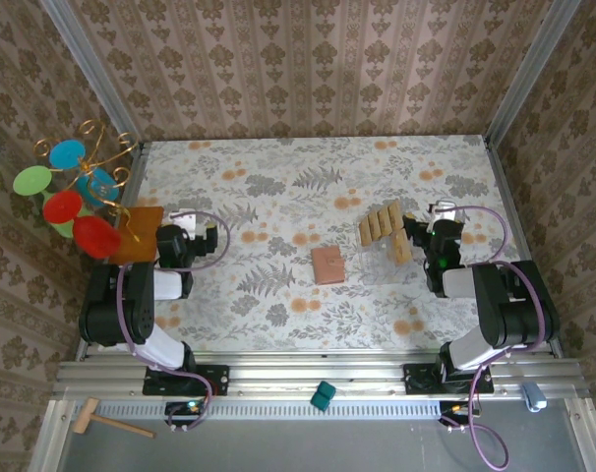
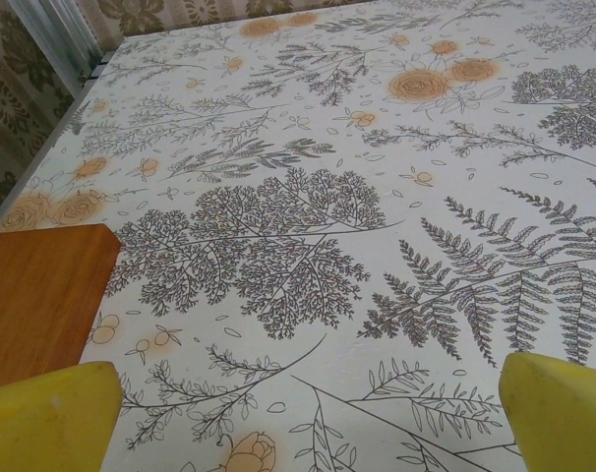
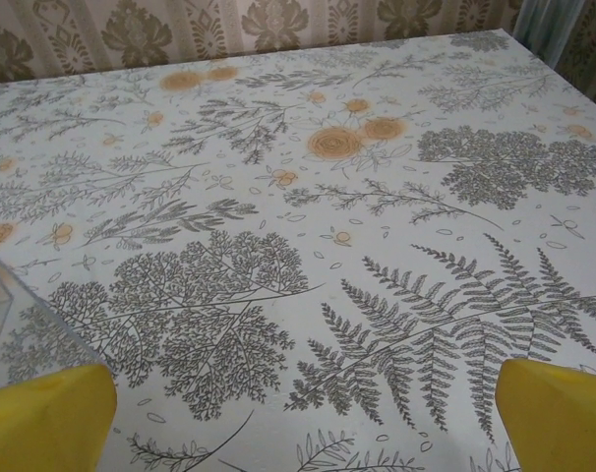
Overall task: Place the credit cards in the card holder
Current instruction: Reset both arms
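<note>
While the left gripper [image 2: 308, 423] stands spread wide and empty just beside the orange-brown board [image 2: 37, 295], the right gripper [image 3: 303, 423], equally wide and holding nothing, hangs near the row of credit cards [image 1: 381, 222]. The card holder [image 1: 328, 265] lies flat on the table [image 1: 278, 177] between both arms, apart from the cards.

Both arms are tucked back near their bases with the elbows poking outward: the left arm [image 1: 131, 305] bends out to the left and the right arm [image 1: 500, 315] mirrors it on the right, each wrist swinging back inward. The left gripper [image 1: 188, 228] and right gripper [image 1: 423, 234] both point away from the bases, jaws spread wide, nothing between them. On the wrist cams, the left gripper's yellow fingertips [image 2: 47, 418] and the right gripper's yellow fingertips [image 3: 559, 413] sit way apart in the bottom corners.
</note>
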### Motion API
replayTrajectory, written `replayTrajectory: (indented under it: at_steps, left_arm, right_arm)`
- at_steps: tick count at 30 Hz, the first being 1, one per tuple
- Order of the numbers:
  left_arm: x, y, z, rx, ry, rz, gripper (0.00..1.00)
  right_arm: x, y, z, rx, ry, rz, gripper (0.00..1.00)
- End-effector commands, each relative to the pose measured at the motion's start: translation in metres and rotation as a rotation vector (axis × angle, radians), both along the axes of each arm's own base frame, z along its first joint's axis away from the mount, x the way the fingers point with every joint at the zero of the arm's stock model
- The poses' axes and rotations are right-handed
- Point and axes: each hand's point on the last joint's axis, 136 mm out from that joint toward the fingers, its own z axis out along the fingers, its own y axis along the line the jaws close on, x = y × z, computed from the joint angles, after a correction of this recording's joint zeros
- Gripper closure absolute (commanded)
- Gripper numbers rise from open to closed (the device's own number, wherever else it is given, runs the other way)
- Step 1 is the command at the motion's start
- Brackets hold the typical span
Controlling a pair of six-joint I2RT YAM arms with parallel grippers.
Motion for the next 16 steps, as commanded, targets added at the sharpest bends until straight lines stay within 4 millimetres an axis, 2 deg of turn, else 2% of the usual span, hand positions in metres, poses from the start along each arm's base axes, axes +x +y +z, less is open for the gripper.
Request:
replayTrajectory:
  at_steps: [1, 4, 11, 16]
  left_arm:
    - [0.0049, -0.0057, 0.0171, 0.001, -0.069, -0.005, 0.00]
    - [0.0020, -0.0147, 0.0173, 0.018, -0.083, -0.047, 0.00]
    - [0.0043, -0.0113, 0.0169, 0.015, -0.075, -0.033, 0.00]
    - [0.0042, -0.0113, 0.0167, 0.015, -0.074, -0.033, 0.00]
  right_arm:
    - [0.0012, 0.0008, 0.0068, -0.039, -0.019, -0.007, 0.00]
    - [0.0014, 0.0009, 0.0071, -0.040, -0.019, -0.006, 0.00]
    - [0.0064, 0.0030, 0.0041, -0.033, 0.004, 0.011, 0.00]
    - [0.0021, 0.0039, 0.0063, -0.035, -0.016, 0.019, 0.00]
